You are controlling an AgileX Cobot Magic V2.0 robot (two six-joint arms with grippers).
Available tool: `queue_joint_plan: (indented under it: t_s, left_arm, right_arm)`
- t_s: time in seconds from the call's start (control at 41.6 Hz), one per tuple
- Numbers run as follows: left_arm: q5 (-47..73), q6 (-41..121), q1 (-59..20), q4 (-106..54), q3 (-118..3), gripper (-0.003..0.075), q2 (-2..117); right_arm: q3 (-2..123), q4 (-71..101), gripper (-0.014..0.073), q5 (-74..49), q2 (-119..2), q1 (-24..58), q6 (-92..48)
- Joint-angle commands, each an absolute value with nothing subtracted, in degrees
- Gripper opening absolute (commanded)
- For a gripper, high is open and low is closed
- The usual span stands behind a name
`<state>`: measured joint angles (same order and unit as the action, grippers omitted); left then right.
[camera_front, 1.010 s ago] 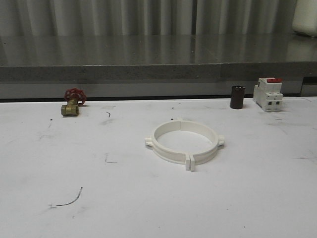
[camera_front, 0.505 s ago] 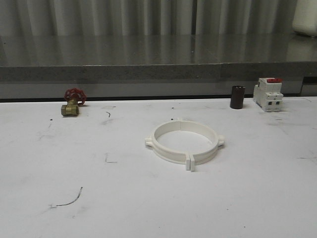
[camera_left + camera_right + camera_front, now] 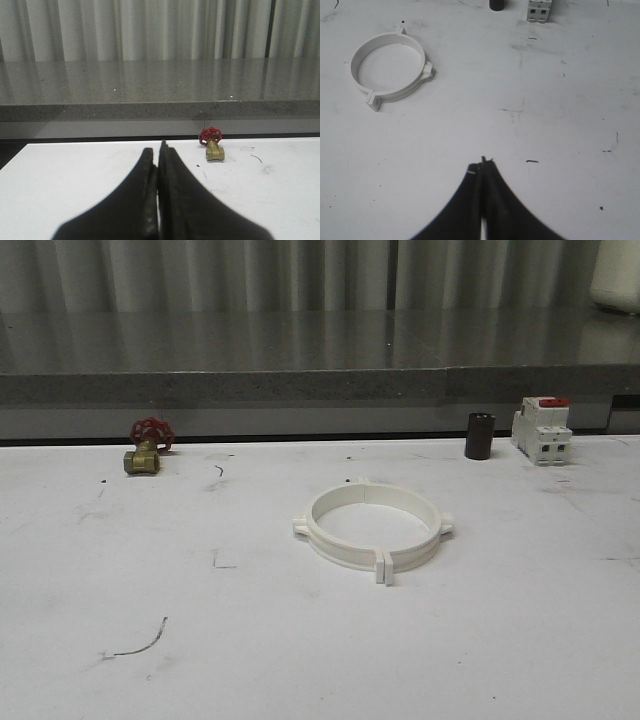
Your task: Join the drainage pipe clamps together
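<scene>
**Closed ring of two clamp halves at table centre, both arms withdrawn**

The white table (image 3: 120, 570) bears the scene; at its middle lie the drainage pipe clamps (image 3: 372, 527), two white half-rings meeting as one flat ring, paired tabs touching at the near seam, small lugs at either side; the task reads as done or nearly so. Judged rigid, light, thin-walled plastic, smooth and apt to slide on the tabletop; best taken across the wall beside a tab, not across the hollow. Along the far edge stand a white breaker (image 3: 541, 429), a dark cylinder (image 3: 479, 435) just beside it, and a brass valve (image 3: 146, 448) well apart to the left. Left gripper (image 3: 159, 156): fingers pressed together, empty. Right gripper (image 3: 483, 164): likewise pinched closed, empty, well apart from the ring.
</scene>
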<state>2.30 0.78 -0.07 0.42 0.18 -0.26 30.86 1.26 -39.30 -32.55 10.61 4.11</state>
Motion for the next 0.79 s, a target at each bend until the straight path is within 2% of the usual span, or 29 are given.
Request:
queue_joint_plan:
  t_s: [0.0, 0.313, 0.601, 0.769]
  left_arm:
    - [-2.7, 0.0, -0.6, 0.4, 1.6, -0.002, -1.0]
    - [-2.7, 0.0, -0.6, 0.4, 1.6, -0.002, -1.0]
    - [-2.7, 0.0, -0.6, 0.4, 1.6, -0.002, -1.0]
    - [-2.7, 0.0, -0.6, 0.4, 1.6, -0.002, -1.0]
  right_arm:
    - [32.2, 0.7, -0.0116, -35.7, -32.6, 10.4, 3.8]
    - [32.2, 0.6, -0.0116, -35.7, -31.4, 10.3, 3.8]
    - [19.9, 0.0, -0.0114, -22.4, -15.1, 2.0, 3.6]
    - [11.0, 0.0, -0.0114, -16.4, -6.5, 0.4, 3.6]
